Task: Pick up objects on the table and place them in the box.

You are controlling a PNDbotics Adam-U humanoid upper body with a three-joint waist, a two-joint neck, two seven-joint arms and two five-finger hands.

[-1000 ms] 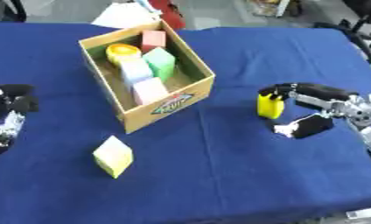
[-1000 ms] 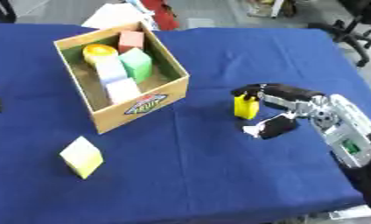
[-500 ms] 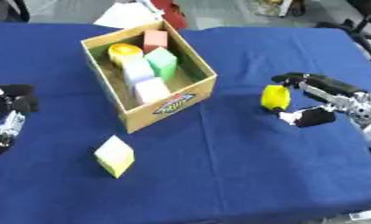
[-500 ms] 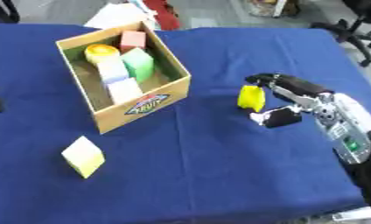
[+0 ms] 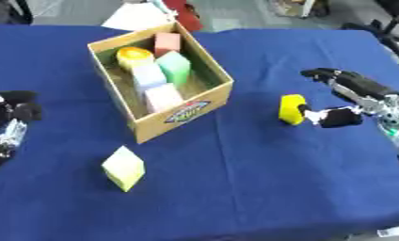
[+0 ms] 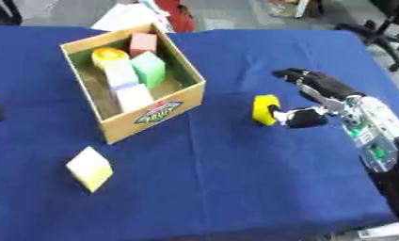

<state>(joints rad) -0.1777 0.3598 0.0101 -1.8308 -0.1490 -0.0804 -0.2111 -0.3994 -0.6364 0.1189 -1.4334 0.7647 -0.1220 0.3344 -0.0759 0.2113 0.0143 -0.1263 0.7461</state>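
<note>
The right hand (image 5: 348, 101) is spread wide at three o'clock, its thumb against the yellow block (image 5: 291, 109) on the tabletop (image 5: 235, 188), likely to close round it for the box (image 5: 182, 113) at eleven o'clock. The left hand (image 5: 9, 117) idles at nine, fingers curled.

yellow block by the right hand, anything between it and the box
Nothing: between the yellow block and the box only bare blue tablecloth shows, clearest in the left eye view.
</note>
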